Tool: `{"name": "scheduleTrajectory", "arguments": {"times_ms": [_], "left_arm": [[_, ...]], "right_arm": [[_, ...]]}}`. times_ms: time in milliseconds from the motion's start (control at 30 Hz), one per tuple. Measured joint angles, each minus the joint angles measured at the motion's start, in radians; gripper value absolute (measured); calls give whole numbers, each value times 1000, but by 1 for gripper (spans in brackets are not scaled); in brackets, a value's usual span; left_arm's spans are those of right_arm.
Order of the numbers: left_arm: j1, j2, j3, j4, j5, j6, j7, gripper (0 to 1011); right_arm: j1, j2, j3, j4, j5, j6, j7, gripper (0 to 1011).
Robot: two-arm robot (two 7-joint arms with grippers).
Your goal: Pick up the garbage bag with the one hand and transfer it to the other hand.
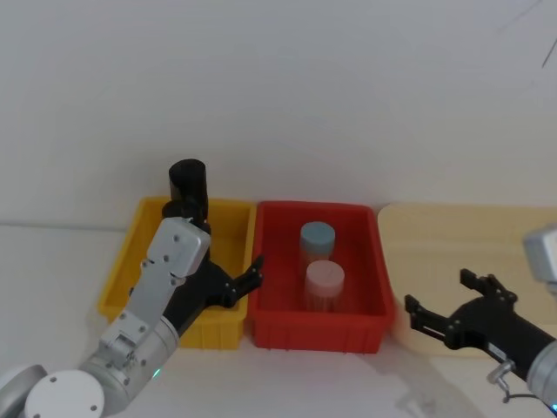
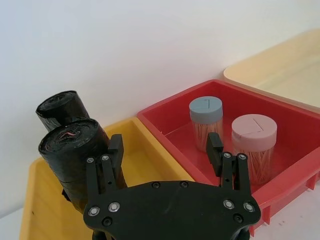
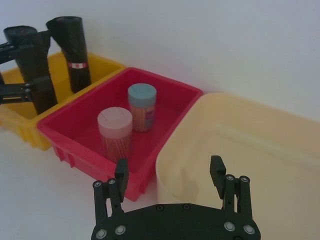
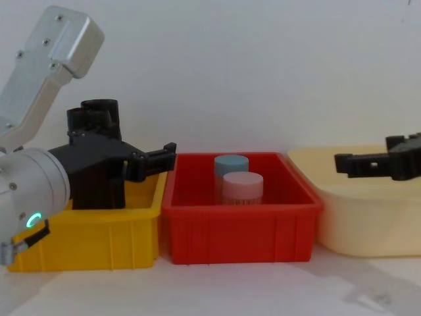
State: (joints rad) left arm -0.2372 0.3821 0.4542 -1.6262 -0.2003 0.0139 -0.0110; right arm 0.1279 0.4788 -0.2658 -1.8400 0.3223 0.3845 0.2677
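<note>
Seemingly, garbage bag half behind left gripper.

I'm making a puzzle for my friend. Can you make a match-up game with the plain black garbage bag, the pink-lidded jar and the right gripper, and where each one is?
Things:
1. garbage bag
2. pink-lidded jar
3. right gripper

Places:
A. above the cream tub
B. standing in the yellow bin
C. standing in the red bin

Pairs: 1-B, 2-C, 3-A
</note>
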Motion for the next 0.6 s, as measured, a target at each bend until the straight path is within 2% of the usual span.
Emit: {"name": "scheduleTrajectory", "arguments": {"times_ms": [67, 100, 333, 433, 600], "left_arm": [[0, 0, 0, 0, 0, 0, 0, 1001], [0, 0, 0, 0, 0, 0, 0, 1001], [0, 0, 0, 0, 0, 0, 0, 1002], [0, 0, 0, 0, 0, 0, 0, 1001], [0, 0, 0, 0, 0, 0, 0, 1002]], "right_arm": [[34, 0, -19, 10, -11, 30, 15, 1002], [34, 0, -19, 10, -11, 30, 15, 1002], [127, -16, -80, 54, -42, 90, 47, 1001], [140, -21, -89, 64, -48, 98, 51, 1002], [192, -45, -126, 108, -69, 117, 64, 1002]]}}
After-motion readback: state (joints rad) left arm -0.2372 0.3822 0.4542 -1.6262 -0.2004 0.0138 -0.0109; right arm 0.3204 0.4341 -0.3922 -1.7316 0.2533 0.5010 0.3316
